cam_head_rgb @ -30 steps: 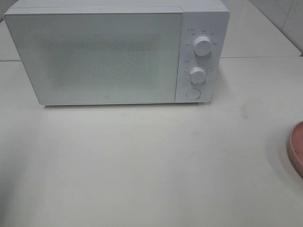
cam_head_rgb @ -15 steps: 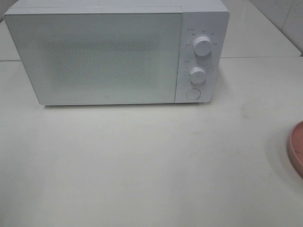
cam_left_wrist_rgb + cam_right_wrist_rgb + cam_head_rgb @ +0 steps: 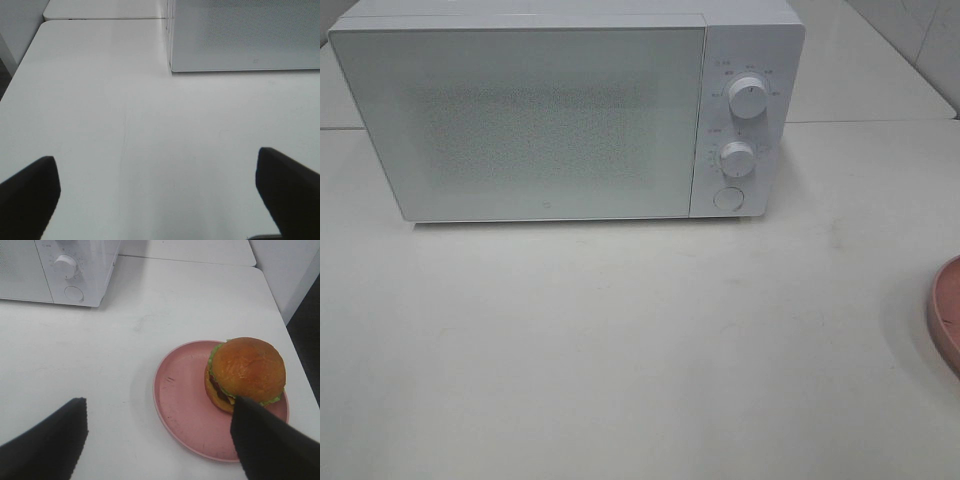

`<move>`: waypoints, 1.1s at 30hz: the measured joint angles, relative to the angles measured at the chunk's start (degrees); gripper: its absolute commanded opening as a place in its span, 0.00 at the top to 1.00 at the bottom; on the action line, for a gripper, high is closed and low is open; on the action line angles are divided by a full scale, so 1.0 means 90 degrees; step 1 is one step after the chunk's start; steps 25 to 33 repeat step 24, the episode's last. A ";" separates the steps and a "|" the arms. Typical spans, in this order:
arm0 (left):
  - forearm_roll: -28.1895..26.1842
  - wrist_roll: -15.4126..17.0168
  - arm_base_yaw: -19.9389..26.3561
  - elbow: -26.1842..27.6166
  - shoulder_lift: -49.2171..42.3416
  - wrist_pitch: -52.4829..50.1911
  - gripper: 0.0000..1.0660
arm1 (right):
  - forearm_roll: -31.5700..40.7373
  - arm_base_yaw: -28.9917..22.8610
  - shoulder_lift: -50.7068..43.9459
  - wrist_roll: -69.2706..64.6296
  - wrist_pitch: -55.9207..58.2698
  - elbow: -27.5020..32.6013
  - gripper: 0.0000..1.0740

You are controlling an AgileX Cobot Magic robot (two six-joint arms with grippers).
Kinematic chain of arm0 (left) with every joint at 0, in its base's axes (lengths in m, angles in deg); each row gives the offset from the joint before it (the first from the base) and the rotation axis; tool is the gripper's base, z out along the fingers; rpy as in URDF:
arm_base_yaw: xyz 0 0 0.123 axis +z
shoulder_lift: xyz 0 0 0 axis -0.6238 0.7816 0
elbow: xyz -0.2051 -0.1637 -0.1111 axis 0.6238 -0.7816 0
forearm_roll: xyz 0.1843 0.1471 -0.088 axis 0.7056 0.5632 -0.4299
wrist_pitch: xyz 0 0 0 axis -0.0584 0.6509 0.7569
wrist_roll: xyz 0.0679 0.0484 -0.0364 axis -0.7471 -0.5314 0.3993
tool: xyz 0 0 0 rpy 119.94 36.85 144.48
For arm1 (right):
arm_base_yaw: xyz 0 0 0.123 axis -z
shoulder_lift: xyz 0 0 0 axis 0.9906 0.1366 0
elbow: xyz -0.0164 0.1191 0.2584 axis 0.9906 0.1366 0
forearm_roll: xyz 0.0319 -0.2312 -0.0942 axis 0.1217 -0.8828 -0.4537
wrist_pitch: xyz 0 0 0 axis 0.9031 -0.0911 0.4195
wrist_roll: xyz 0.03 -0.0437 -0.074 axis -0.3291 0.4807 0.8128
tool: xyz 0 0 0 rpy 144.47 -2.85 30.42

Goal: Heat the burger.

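The left pincer [image 3: 157,192] hangs with its fingers wide apart over bare tabletop [image 3: 150,135], near the shut white microwave [image 3: 565,115]. Off to the right, the right pincer [image 3: 157,440] is spread open and empty above the burger [image 3: 246,374], which sits on a pink plate [image 3: 182,405].

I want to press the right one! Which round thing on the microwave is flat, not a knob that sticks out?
The lowest one, the flat round button. It sits under the two knobs, the upper knob and the lower knob, which both stick out from the microwave.
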 measured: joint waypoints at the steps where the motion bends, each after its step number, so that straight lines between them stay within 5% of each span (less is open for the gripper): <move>1: -0.0006 0.0000 0.0000 0.0000 0.0000 0.0000 0.06 | 0.0000 0.0000 0.0000 0.0000 0.0000 0.0000 0.29; 33: -0.0006 0.0000 0.0000 0.0000 0.0000 0.0000 0.06 | 0.0000 0.0000 0.0000 0.0000 0.0000 0.0000 0.29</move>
